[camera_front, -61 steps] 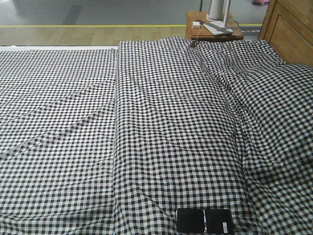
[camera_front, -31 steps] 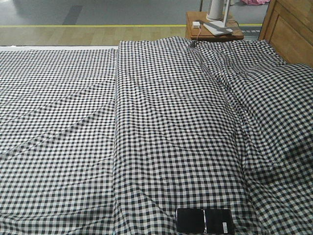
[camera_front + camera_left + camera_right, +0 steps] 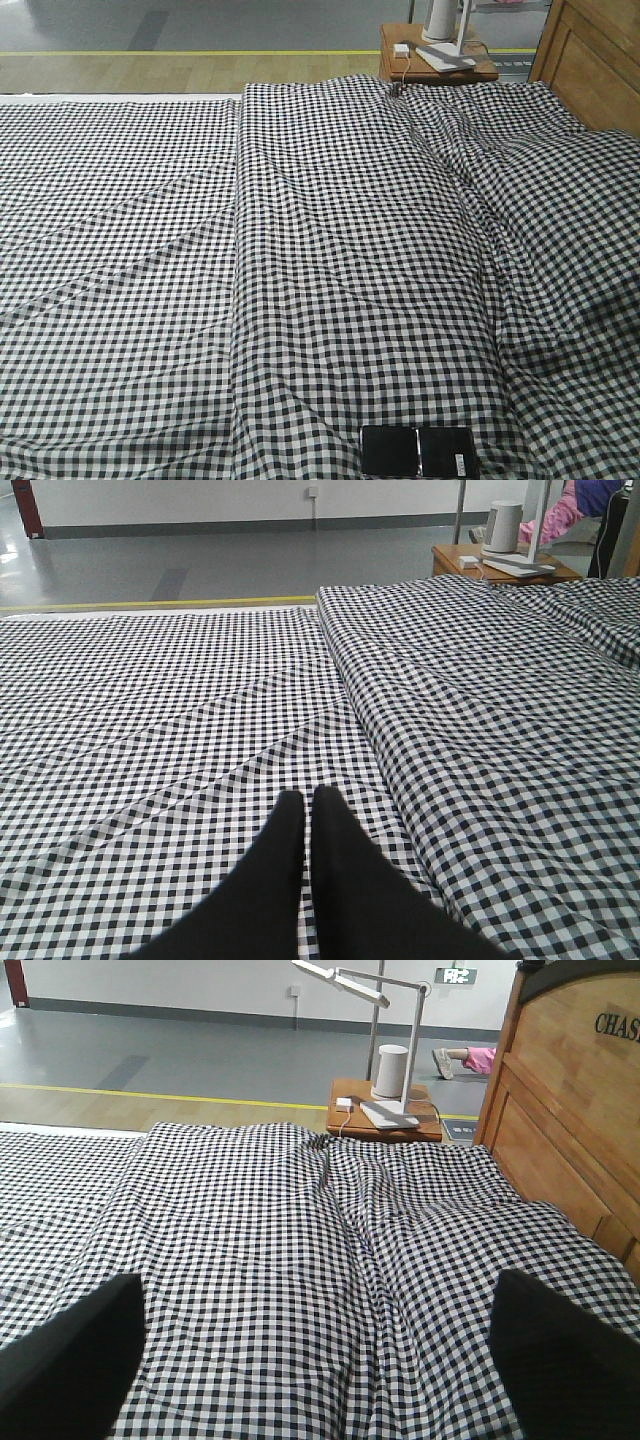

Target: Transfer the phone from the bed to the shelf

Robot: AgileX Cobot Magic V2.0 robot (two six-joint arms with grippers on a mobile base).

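Lying unmoved on the bed [image 3: 330,250], near edge, right of centre — the phone [image 3: 417,451], same as a second ago. Grasp not begun: left claw [image 3: 308,810] pressed together, right claw [image 3: 315,1300] spread wide.

Black-and-white gingham cloth bed [image 3: 330,250]: woven fabric, matt, soft, creased into ridges under and ahead of both grippers. Flat black rectangular phone [image 3: 417,451]: glossy, smooth face; its small white sticker looks like paper. Left gripper [image 3: 307,800] and right gripper [image 3: 315,1278]: matt black fingers, smooth, rubber or plastic, cannot tell. Brown wooden headboard [image 3: 560,1130], right of the right gripper: grained, satin sheen. Small brown wooden nightstand [image 3: 350,1120], far ahead of it: smooth, varnished. White desk lamp [image 3: 392,1112] there: smooth, semi-matt. Grey floor [image 3: 180,1050] beyond: polished, reflective.
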